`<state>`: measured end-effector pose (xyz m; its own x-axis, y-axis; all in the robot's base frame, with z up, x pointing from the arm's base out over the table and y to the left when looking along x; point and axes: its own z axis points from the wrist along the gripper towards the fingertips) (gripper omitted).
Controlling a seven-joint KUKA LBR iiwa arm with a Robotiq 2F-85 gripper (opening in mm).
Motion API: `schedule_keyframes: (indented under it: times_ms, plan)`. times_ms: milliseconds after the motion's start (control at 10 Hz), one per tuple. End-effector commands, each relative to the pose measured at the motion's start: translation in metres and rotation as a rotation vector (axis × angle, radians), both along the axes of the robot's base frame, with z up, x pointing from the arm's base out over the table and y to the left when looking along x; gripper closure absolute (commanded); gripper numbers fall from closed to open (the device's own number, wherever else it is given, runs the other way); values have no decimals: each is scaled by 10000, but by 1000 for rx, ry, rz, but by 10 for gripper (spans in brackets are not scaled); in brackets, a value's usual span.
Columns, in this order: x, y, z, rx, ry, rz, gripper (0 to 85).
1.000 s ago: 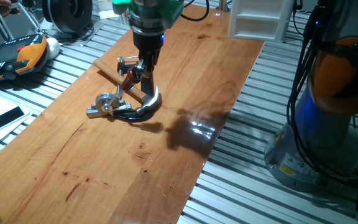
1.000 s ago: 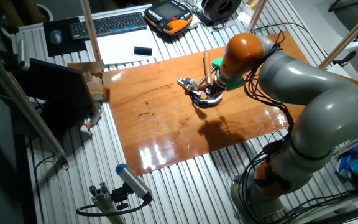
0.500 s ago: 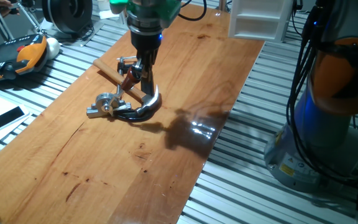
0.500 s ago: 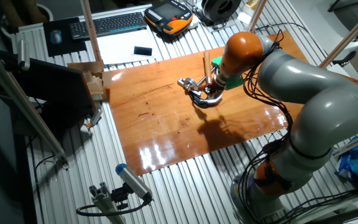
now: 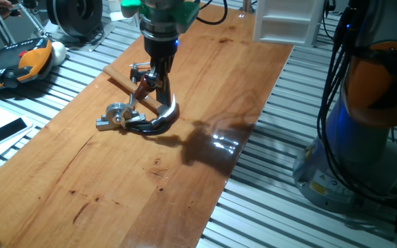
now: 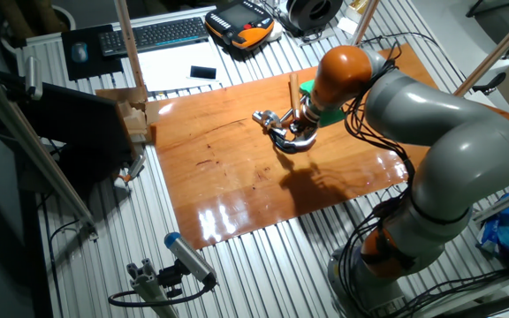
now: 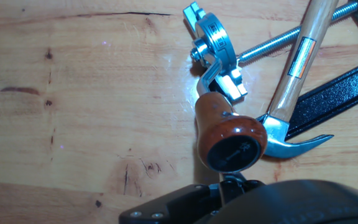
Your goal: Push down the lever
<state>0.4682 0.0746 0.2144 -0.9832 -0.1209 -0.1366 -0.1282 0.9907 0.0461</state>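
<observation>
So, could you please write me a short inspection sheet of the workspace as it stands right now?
Surface: wooden tabletop, scuffed, glare patch near one edge.
Job's things: lever with red-brown knob, hinged on silver fitting; not flat.
Clutter: hammer lying across black C-clamp, touching the lever assembly.
Gripper: gripper directly over the knob; fully shut.
Cables: black bundle along the robot base.
Surroundings: keyboard, orange pendant, white bin.

The lever (image 7: 211, 79) is bright metal with a glossy red-brown wooden knob (image 7: 227, 138), over a varnished wooden table (image 7: 73, 93).
</observation>
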Motion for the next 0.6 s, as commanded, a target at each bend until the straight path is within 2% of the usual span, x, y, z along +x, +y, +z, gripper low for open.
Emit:
schedule_keyframes:
  times_ms: [0, 500]
  plan:
    - [10, 0, 8, -2, 0, 0, 850]
    - [39, 15, 43, -2, 2, -8, 850]
